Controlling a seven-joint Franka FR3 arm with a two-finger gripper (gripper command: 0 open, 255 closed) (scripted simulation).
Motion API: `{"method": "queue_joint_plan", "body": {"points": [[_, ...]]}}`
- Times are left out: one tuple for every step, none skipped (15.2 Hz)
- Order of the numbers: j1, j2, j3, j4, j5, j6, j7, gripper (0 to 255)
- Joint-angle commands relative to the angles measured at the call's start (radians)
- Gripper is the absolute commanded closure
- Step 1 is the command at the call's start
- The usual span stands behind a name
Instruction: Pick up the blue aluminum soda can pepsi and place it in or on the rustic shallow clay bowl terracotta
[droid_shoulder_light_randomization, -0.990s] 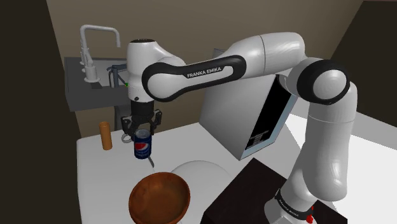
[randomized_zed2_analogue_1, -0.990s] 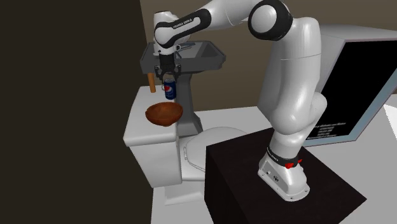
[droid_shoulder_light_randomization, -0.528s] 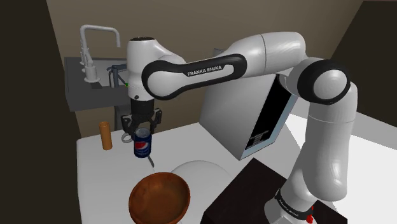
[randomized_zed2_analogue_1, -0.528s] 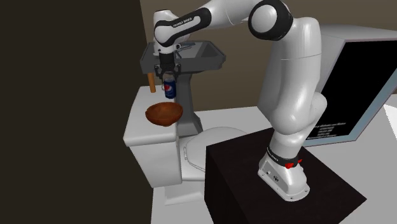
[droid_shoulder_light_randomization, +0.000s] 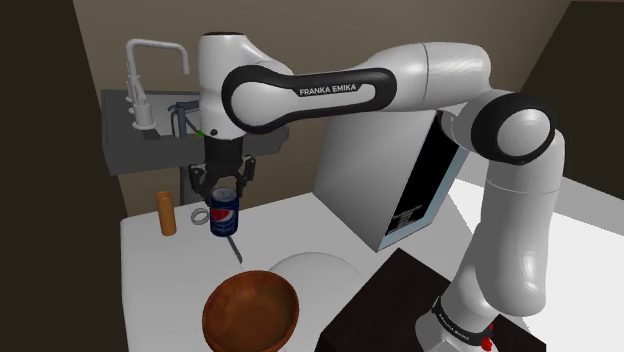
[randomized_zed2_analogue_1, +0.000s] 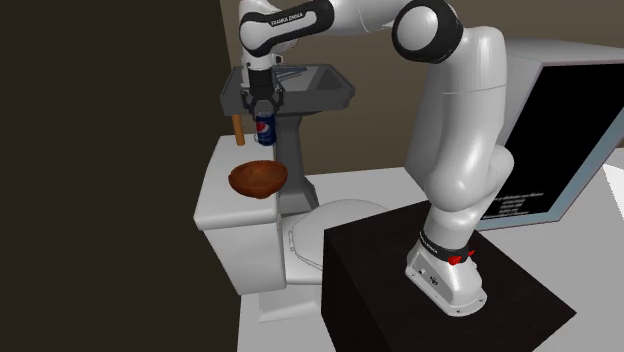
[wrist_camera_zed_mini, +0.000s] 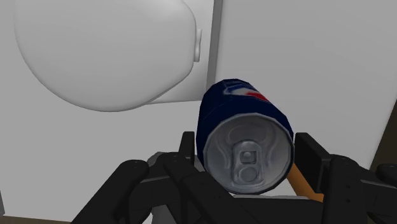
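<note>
— Where is the can?
— The blue Pepsi can (droid_shoulder_light_randomization: 224, 216) hangs upright in the air, gripped near its top by the black hand (droid_shoulder_light_randomization: 223, 196). In the wrist view its silver top with the pull tab faces the camera. A finger (wrist_camera_zed_mini: 186, 147) presses against each side of it.
— So the hand is clenched on it?
— Yes, it is clamped around the can. The can is clear of the white toilet tank lid (randomized_zed2_analogue_1: 222, 205) underneath.
— And the bowl?
— The reddish-brown bowl (droid_shoulder_light_randomization: 250, 312) sits on that same tank lid, apart from the can and nearer the shoulder camera. In the second exterior view the can (randomized_zed2_analogue_1: 264, 130) is higher than the bowl (randomized_zed2_analogue_1: 258, 178) and a little beyond it.
— Anything else nearby?
— A small brown cylinder (droid_shoulder_light_randomization: 166, 213) stands upright on the tank lid, to the shoulder view's left of the can. Behind them is a dark grey sink (randomized_zed2_analogue_1: 300, 92) with a pale tap (droid_shoulder_light_randomization: 140, 80). The white toilet seat cover (wrist_camera_zed_mini: 108, 51) lies in front of the tank, lower down.
</note>
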Motion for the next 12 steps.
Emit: {"method": "queue_joint_plan", "body": {"points": [[0.001,-0.003,0.001,0.022,0.001,-0.025,-0.001,255],[0.002,-0.003,0.001,0.035,0.002,-0.038,-0.002,255],[0.003,-0.003,0.002,0.048,0.002,-0.051,-0.002,255],[0.003,-0.003,0.002,0.062,0.002,-0.065,-0.002,255],[0.004,-0.003,0.002,0.076,0.002,-0.079,-0.003,255],[0.006,-0.002,0.003,0.091,0.002,-0.092,-0.003,255],[0.007,-0.001,0.003,0.106,0.002,-0.106,-0.003,255],[0.008,0.001,0.003,0.121,0.002,-0.120,-0.003,255],[0.010,0.002,0.004,0.137,0.001,-0.135,-0.003,255],[0.011,0.004,0.004,0.154,0.000,-0.149,-0.003,255],[0.013,0.007,0.004,0.170,0.000,-0.164,-0.003,255],[0.015,0.009,0.004,0.188,-0.001,-0.178,-0.003,255]]}}
